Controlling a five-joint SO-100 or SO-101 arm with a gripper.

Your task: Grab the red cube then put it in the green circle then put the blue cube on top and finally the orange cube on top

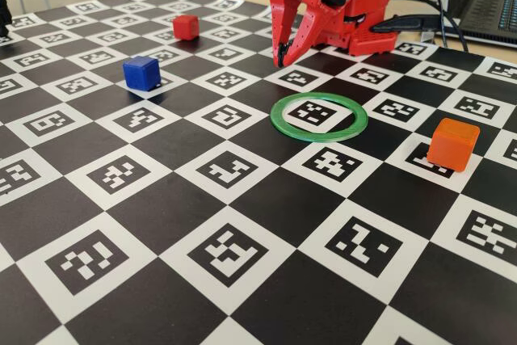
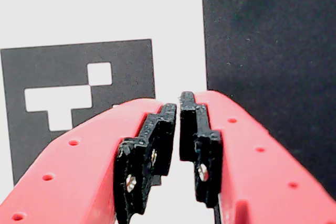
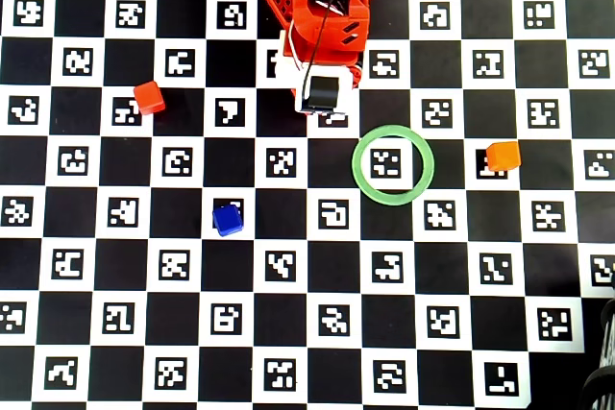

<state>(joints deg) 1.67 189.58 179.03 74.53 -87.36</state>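
My red gripper (image 1: pixel 282 61) hangs tip-down just above the board at the back, close to the arm's base, shut with nothing in it. In the wrist view its black pads (image 2: pixel 163 129) nearly touch over a white marker square. The red cube (image 1: pixel 186 27) (image 3: pixel 149 98) sits at the far left, well left of the gripper. Nearer the camera on the left stands the blue cube (image 1: pixel 141 73) (image 3: pixel 228 220). The green circle (image 1: pixel 319 136) (image 3: pixel 357 165) lies flat and empty just in front of the gripper. To the right of the circle rests the orange cube (image 1: pixel 452 145) (image 3: pixel 503 156).
A black-and-white checkerboard mat (image 1: pixel 242 280) with printed markers covers the table. The arm's red base (image 3: pixel 322 16) stands at the back middle. A laptop (image 1: pixel 493 6) and dark cables (image 1: pixel 420 22) lie behind the mat at the back right.
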